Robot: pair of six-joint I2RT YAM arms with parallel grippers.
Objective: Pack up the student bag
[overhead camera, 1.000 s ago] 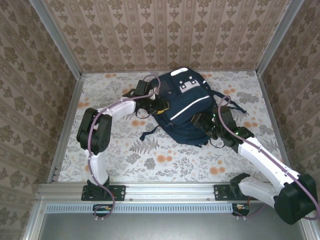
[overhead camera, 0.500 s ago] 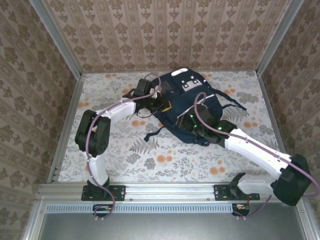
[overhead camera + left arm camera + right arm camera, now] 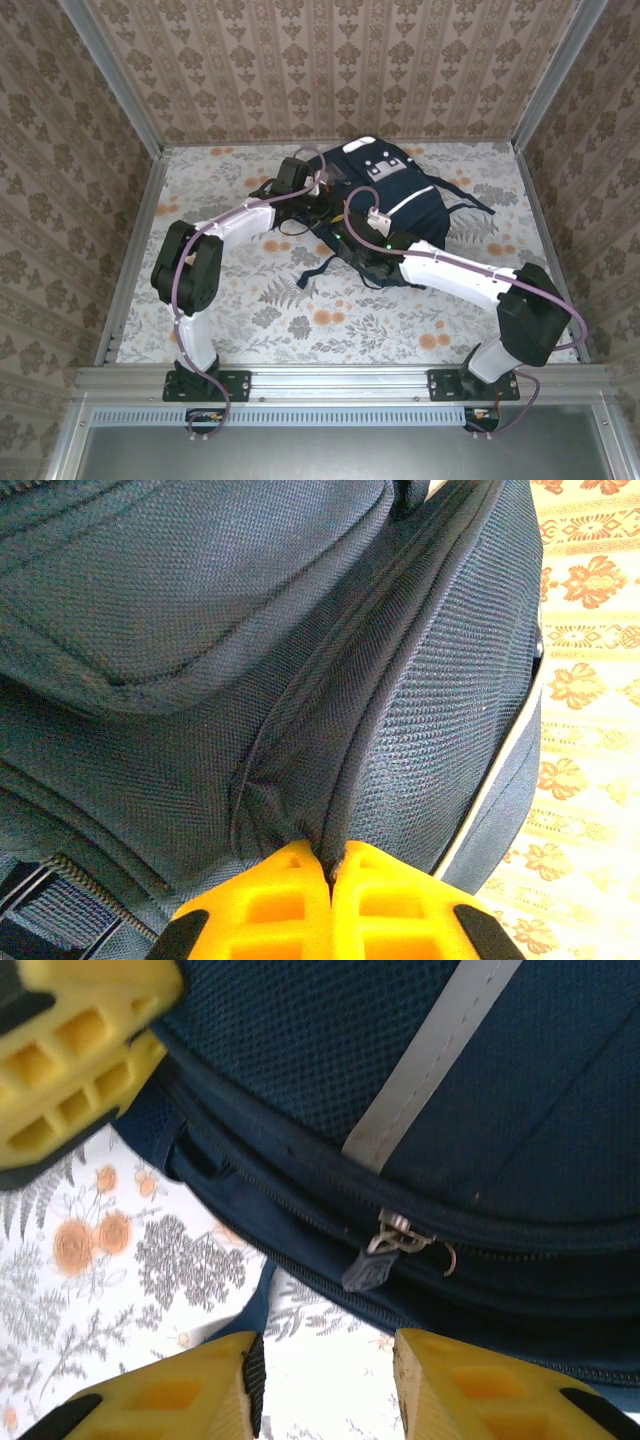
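Right wrist: student bag (image 3: 560, 1110) zipper pull (image 3: 372, 1265)

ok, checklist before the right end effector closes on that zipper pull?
1. Left end effector clamped on student bag fabric: ok.
2. Right end effector jaws apart, empty: ok.
3. Zipper pull ahead of that gap, unobstructed: ok.
4. Pull inside the gap: not ok, end effector short of it.
5. Zipper track closed along the visible stretch: ok.
6. Which compartment it opens: cannot tell.
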